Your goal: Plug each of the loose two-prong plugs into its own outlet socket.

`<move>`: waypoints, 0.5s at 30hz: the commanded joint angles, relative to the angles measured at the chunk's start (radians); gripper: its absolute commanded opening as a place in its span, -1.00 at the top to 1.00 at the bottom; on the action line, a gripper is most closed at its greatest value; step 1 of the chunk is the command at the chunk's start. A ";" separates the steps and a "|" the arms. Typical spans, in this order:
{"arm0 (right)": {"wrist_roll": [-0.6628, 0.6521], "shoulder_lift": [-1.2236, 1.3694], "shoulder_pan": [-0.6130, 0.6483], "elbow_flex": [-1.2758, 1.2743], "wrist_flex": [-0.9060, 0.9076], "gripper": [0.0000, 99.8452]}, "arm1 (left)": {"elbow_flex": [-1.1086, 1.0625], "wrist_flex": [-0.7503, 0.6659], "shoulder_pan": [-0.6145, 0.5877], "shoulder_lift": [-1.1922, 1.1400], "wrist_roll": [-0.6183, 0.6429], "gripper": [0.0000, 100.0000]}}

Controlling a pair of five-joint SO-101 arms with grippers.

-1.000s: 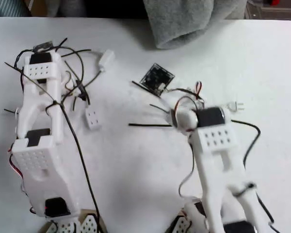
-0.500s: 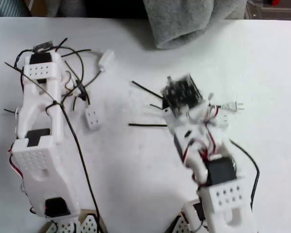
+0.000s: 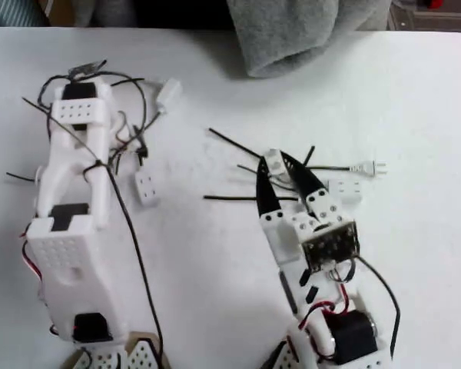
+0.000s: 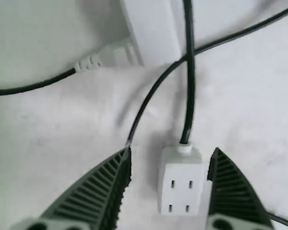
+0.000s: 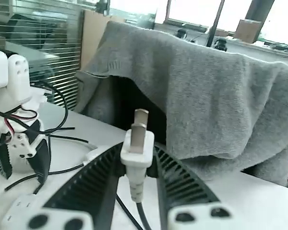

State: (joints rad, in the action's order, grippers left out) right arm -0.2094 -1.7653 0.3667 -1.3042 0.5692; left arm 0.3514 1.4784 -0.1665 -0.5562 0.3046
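White two-socket outlet block on a black cord (image 4: 180, 184) is seen lying on the white table (image 3: 215, 261) at left. It is straddled by the left gripper (image 4: 172, 154), jaws spread wide, nothing gripped. Further right, a white two-prong plug (image 5: 137, 146) is pinched in the right gripper (image 5: 139, 155), prongs pointed straight up. A second white outlet block (image 3: 344, 191) is found just beside that gripper. Another white two-prong plug (image 3: 371, 167) is left lying near that block.

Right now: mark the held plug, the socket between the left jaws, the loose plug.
held plug (image 5: 137, 154), right wrist view, white body.
outlet socket (image 4: 180, 179), left wrist view, slotted face.
loose plug (image 3: 365, 167), high view, white body.
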 commanded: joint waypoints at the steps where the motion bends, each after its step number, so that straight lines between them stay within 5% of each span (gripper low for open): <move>1: 0.006 -0.018 -0.019 -0.074 -0.094 0.96 | 0.032 -0.032 0.073 0.019 -0.005 0.47; 15: 0.014 0.001 -0.028 -0.229 -0.243 0.96 | 0.431 0.051 0.252 0.019 -0.011 0.47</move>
State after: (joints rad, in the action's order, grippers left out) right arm -0.2033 -1.7714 0.3498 -1.5267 0.3728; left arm 0.6767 1.4983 0.0560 -0.5562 0.3030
